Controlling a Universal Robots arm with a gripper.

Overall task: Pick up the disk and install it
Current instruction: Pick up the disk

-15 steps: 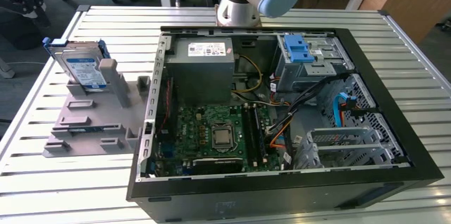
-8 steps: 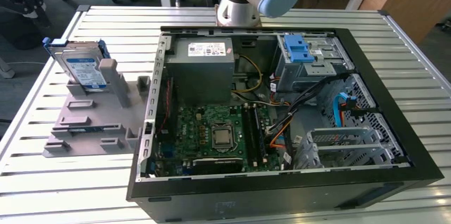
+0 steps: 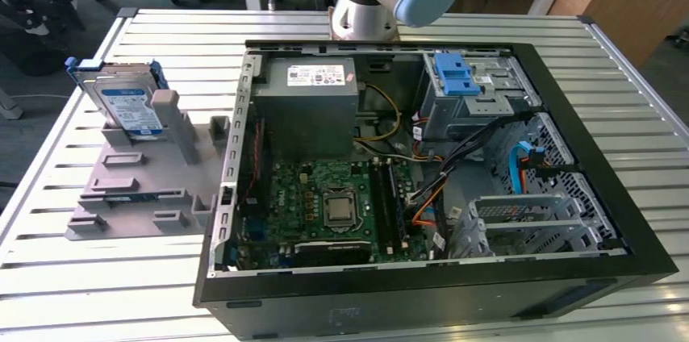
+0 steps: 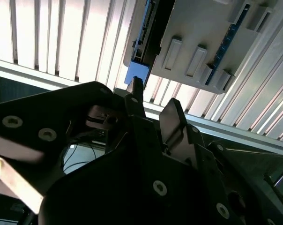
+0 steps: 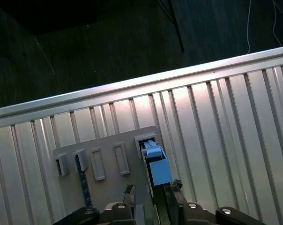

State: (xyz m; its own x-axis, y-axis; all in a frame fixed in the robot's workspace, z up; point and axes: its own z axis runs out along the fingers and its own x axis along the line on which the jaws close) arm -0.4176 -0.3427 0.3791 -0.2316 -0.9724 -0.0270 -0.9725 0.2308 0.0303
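The disk [image 3: 127,105] stands on edge in a grey holder [image 3: 140,185] on the slatted table, at the exterior view's left of the open computer case [image 3: 603,197]. It is silver with a white-and-blue label and a blue bracket. In the first wrist view the disk [image 5: 157,168] shows edge-on as a blue strip in the holder [image 5: 108,154], and my gripper [image 5: 152,188] hangs above it, open, with nothing between its fingers. The second wrist view has the gripper [image 4: 153,104] in front of the disk's blue bracket [image 4: 136,75] and the holder [image 4: 202,42].
Inside the case lie a grey power supply [image 3: 308,108], a green motherboard [image 3: 334,205], cables, and a drive cage with a blue latch [image 3: 457,76] at the back right. The arm's base [image 3: 372,3] stands behind the case. The table edge [image 5: 132,86] runs close to the holder.
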